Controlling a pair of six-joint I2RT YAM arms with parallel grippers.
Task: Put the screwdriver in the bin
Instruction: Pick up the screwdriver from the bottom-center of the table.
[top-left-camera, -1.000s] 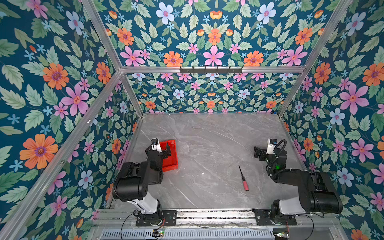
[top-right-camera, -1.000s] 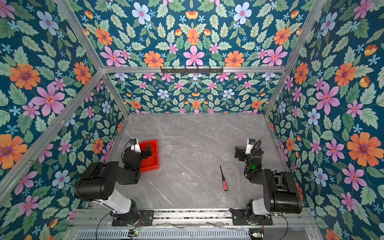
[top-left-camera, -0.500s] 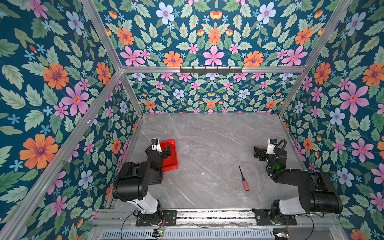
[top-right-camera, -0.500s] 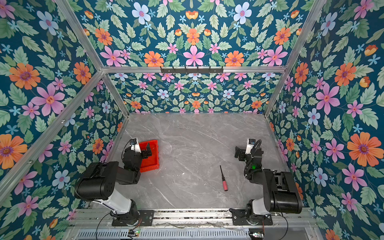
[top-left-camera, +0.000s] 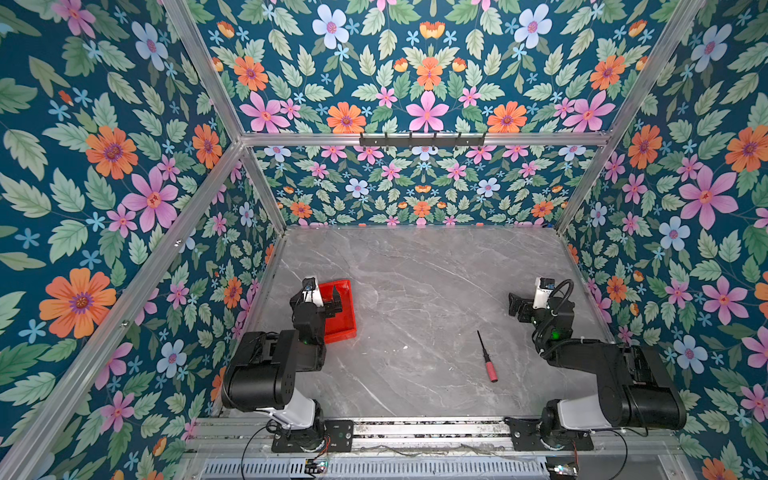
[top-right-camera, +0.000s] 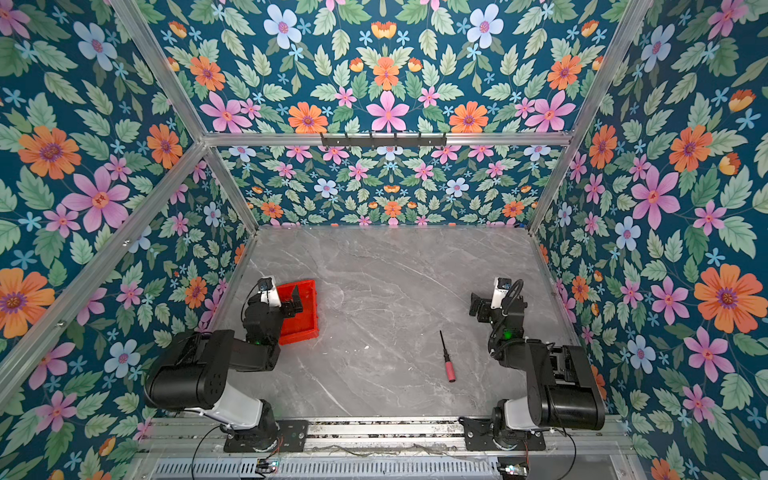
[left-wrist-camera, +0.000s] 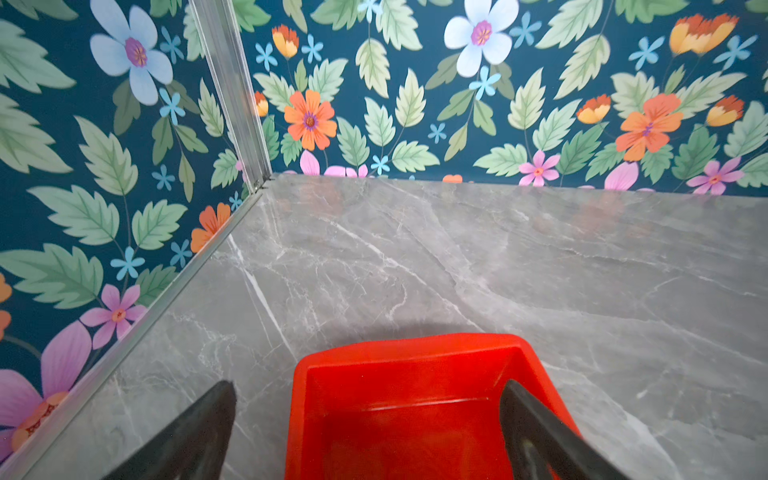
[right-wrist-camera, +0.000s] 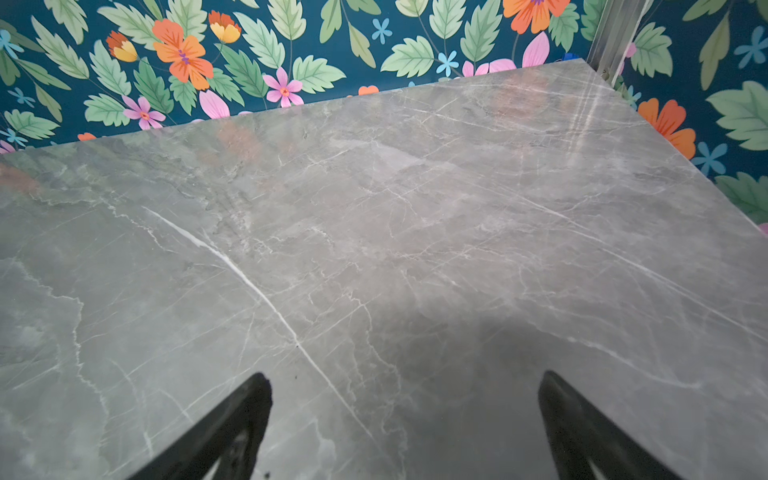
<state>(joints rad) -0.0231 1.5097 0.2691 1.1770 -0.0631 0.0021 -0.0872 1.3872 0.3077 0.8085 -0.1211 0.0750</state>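
Well apart from the bin, the screwdriver lies on the table; left gripper and right gripper gape empty

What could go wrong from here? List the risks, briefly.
1. The screwdriver lies flat on the table, slim and round-handled; the open right gripper could nudge it and roll it instead of grasping it.
2. The open left gripper hangs over the bin, so an arm bringing the screwdriver across might hit it or find the drop blocked.
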